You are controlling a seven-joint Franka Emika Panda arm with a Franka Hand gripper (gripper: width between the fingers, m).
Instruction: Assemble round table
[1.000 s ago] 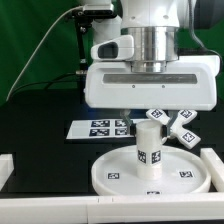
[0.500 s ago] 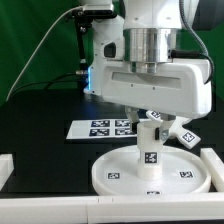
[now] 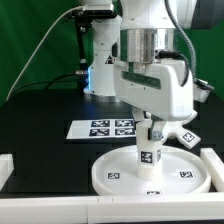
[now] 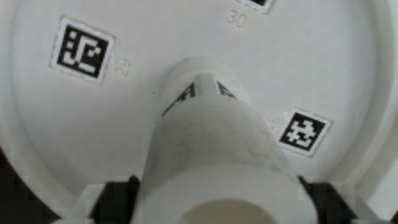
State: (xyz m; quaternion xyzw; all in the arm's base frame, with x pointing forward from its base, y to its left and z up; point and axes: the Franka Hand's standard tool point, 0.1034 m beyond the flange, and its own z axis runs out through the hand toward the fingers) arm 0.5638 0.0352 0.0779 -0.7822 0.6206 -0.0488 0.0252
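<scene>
The round disc (image 3: pixel 112 174) lies flat on the black counter (image 3: pixel 40 120), at the near side of the exterior view and a little toward that view's right. Its raised rim faces up and square tags show on its floor. The short cylinder leg (image 3: pixel 150 152) stands upright on the middle of the disc, where the hub is, with a tag on the side turned to the exterior camera. The pincer (image 3: pixel 150 127) comes straight down from the arm and pinches the upper part of the leg. In the wrist view the leg runs up between the two dark finger pads (image 4: pixel 118 196), one pressed against each side of it, with the disc's floor and two of its tags (image 4: pixel 82 50) spread out beneath. The cross-shaped base (image 3: pixel 187 136) lies on the counter just beyond the disc on the exterior view's right, partly hidden by the arm. The marker board (image 3: pixel 100 128) lies flat farther back, toward the exterior view's left, apart from the disc.
</scene>
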